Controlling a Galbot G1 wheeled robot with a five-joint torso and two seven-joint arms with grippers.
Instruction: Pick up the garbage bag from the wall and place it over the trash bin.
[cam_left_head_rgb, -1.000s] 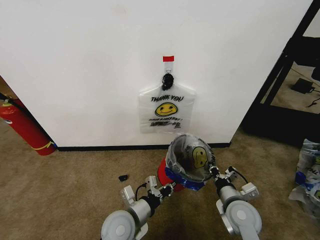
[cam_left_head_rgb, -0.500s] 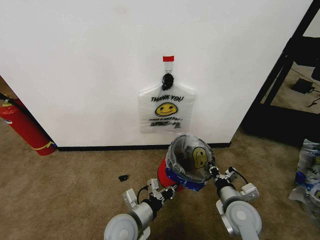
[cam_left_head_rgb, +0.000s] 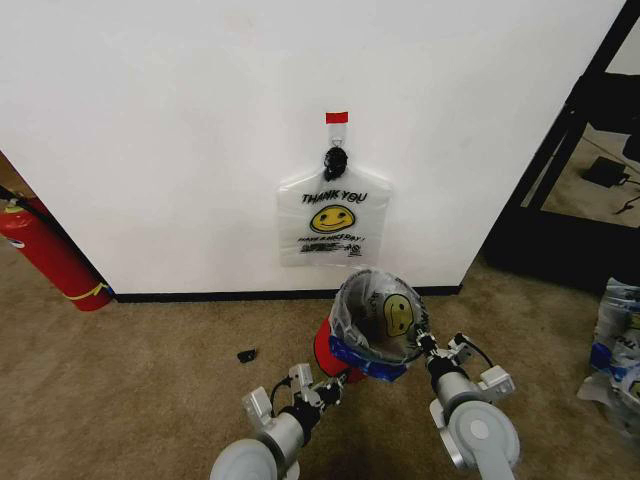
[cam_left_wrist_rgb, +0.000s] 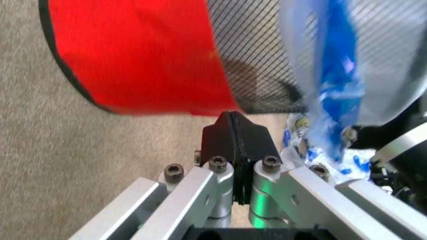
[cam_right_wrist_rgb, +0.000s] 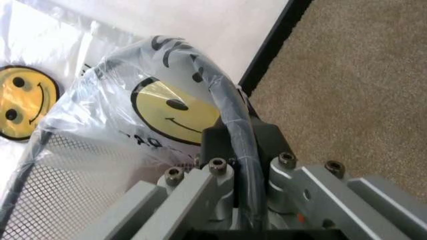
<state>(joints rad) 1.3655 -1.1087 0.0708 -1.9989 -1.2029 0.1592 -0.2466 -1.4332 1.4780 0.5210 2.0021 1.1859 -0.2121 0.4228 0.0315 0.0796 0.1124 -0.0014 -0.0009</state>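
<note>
The garbage bag (cam_left_head_rgb: 377, 312) over the trash bin (cam_right_wrist_rgb: 53, 172) was thin, glossy, crinkled translucent plastic, with shiny blue tape (cam_left_wrist_rgb: 337, 75) on it. A second bag (cam_left_head_rgb: 333, 218) of the same filmy plastic hung on the smooth, matt painted wall (cam_left_head_rgb: 180, 130), below a piece of red tape (cam_left_head_rgb: 337, 118). The bin's side was fine dark mesh, see-through, with a smooth dark rim; its red base (cam_left_wrist_rgb: 133, 55) looked like smooth matt plastic. The left gripper (cam_left_wrist_rgb: 233, 140) had matt black pads on brushed silvery metal links with dark bolts; the right gripper (cam_right_wrist_rgb: 230, 145) was built alike. The carpet (cam_left_head_rgb: 140, 370) was rough, short-piled tan cloth. At nine o'clock the fire extinguisher (cam_left_head_rgb: 50, 255) was glossy red.
</note>
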